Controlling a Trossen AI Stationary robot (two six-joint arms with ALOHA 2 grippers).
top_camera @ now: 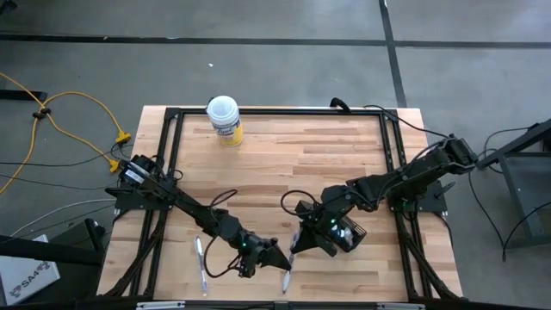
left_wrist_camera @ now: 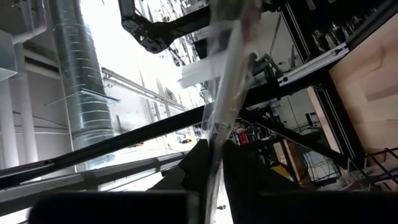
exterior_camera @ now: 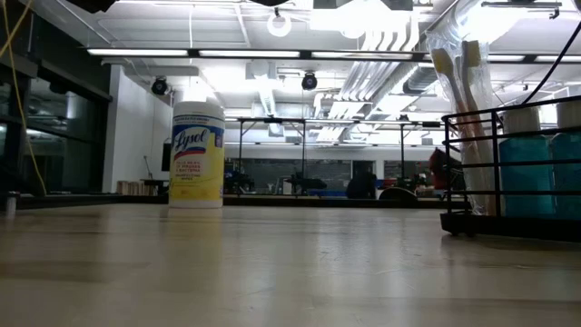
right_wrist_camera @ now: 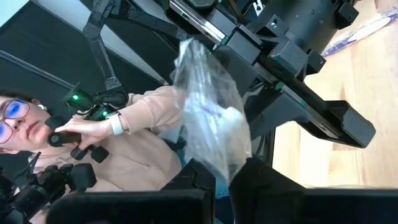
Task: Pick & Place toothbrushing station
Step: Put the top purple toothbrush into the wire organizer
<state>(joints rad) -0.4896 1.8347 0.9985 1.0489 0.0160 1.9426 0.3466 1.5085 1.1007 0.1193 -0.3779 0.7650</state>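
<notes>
Plastic wrapper pinched by right gripper

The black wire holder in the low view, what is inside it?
Inside the black wire holder stand plastic-wrapped toothbrushes and blue bottles. Its right part is cut off by the picture edge.

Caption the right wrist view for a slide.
Right gripper fingers pinch a clear plastic wrapper, left arm close by.

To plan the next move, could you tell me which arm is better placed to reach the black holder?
Neither, clearly: the right claw, gripping the clear wrapper, is beside the left claw; both are about equally far from the holder.
</notes>
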